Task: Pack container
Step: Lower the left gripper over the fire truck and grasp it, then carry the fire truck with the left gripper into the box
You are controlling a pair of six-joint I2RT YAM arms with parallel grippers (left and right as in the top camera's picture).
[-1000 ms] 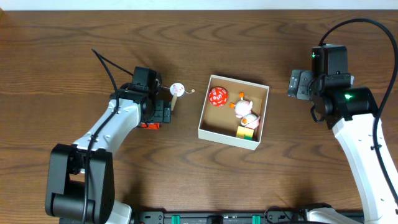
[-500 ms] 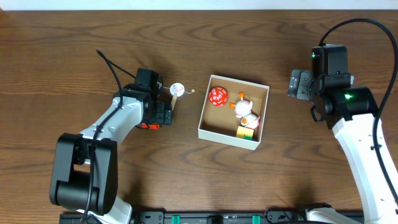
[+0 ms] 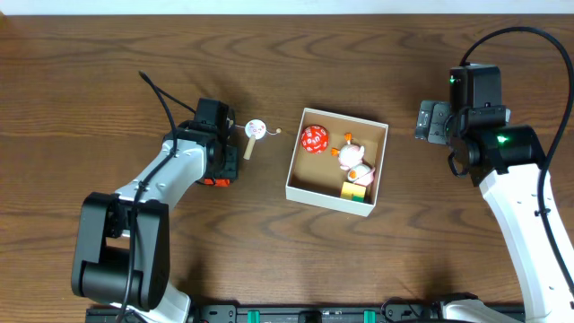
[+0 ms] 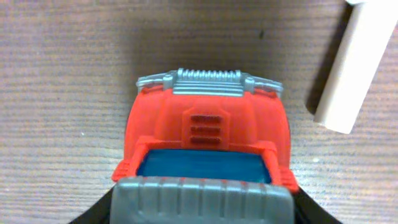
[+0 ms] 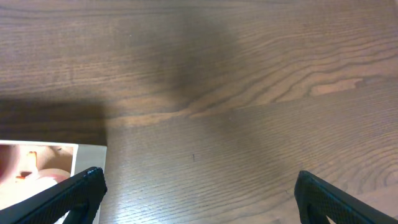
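Note:
The container (image 3: 296, 170) is a shallow white-walled box with a brown inside at table centre. It holds a red die (image 3: 313, 139), a pink and white toy (image 3: 352, 158) and a yellow block (image 3: 352, 190). Left of it, a red toy truck (image 4: 208, 134) with a grey grille and blue windscreen lies on the wood. My left gripper (image 4: 202, 213) is down over the truck (image 3: 213, 180), with its black fingers pressed against both sides of the grey rear. My right gripper (image 5: 199, 199) hangs open over bare wood just right of the container (image 5: 87, 154).
A small white round paddle on a pale wooden stick (image 3: 254, 135) lies between the truck and the container. Its stick (image 4: 357, 68) lies just right of the truck in the left wrist view. The table is dark brown wood.
My left gripper's jaws have closed in from wide open onto the truck's sides. The left arm, the right arm and the container's contents have stayed in place.

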